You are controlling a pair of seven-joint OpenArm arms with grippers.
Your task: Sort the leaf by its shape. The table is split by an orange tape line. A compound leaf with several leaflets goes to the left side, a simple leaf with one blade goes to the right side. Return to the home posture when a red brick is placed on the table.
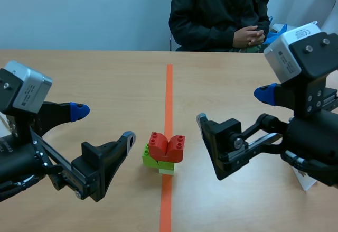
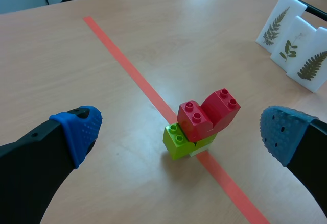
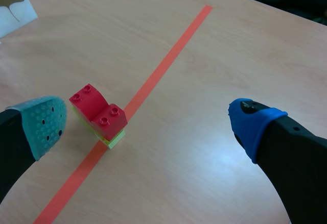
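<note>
Two hands flank the brick stack [image 1: 165, 155] on the tape line [image 1: 169, 84]: left hand [image 1: 103, 123] at 9 o'clock, right hand [image 1: 233, 106] at 3 o'clock, both with fingers apart and holding nothing. Red bricks [image 1: 166, 144] top the stack. Leaf cards [image 2: 291, 50] stand well apart, around 4 o'clock. I judge this the cue for home posture: draw both arms back toward 6 o'clock, clear of the stack and cards.

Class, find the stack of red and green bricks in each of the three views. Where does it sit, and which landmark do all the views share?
Scene view: the brick stack sits low and central in the picture.
Left wrist view: the stack is just ahead of the left gripper, between its open fingers.
Right wrist view: the stack is ahead of the right gripper, nearer its green-padded finger.
Shared landmark: the orange tape line under the stack.
</note>
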